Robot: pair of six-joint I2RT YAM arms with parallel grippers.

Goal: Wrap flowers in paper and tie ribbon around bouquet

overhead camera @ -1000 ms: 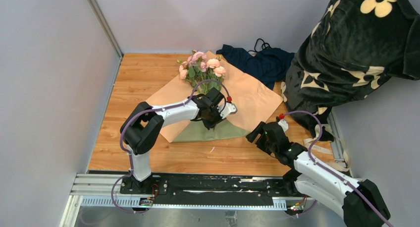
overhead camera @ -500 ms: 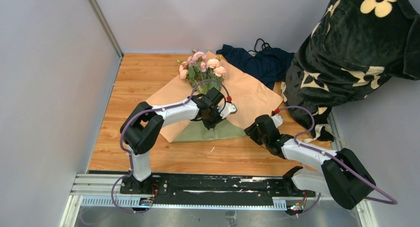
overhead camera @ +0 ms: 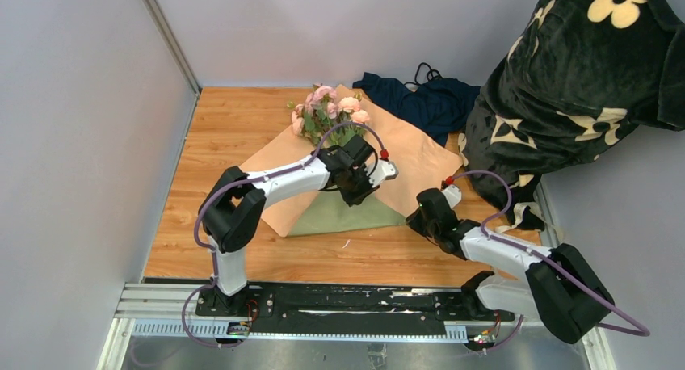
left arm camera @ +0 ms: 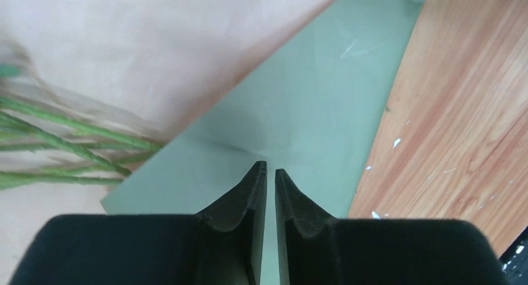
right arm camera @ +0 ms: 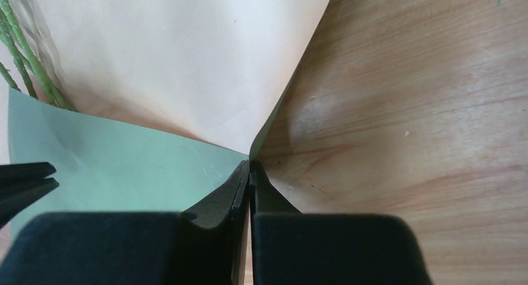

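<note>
The paper lies tan side up on the wooden table, its near corner folded over to show the sage green face. The flowers rest on it, pink heads at the far end, with their stems in the left wrist view and in the right wrist view. My left gripper hovers over the green fold; its jaws stand slightly open with nothing between them. My right gripper is shut on the paper's right edge at the fold. The ribbon lies at the right, by the foot of the black fabric.
A dark navy cloth lies bunched at the back right, touching the paper's far edge. A large black fabric with cream flower prints fills the right side. A grey wall bounds the left.
My right gripper moved in to the paper's right edge and closed on it. My left gripper shifted a little up and right, and its jaws parted slightly.
</note>
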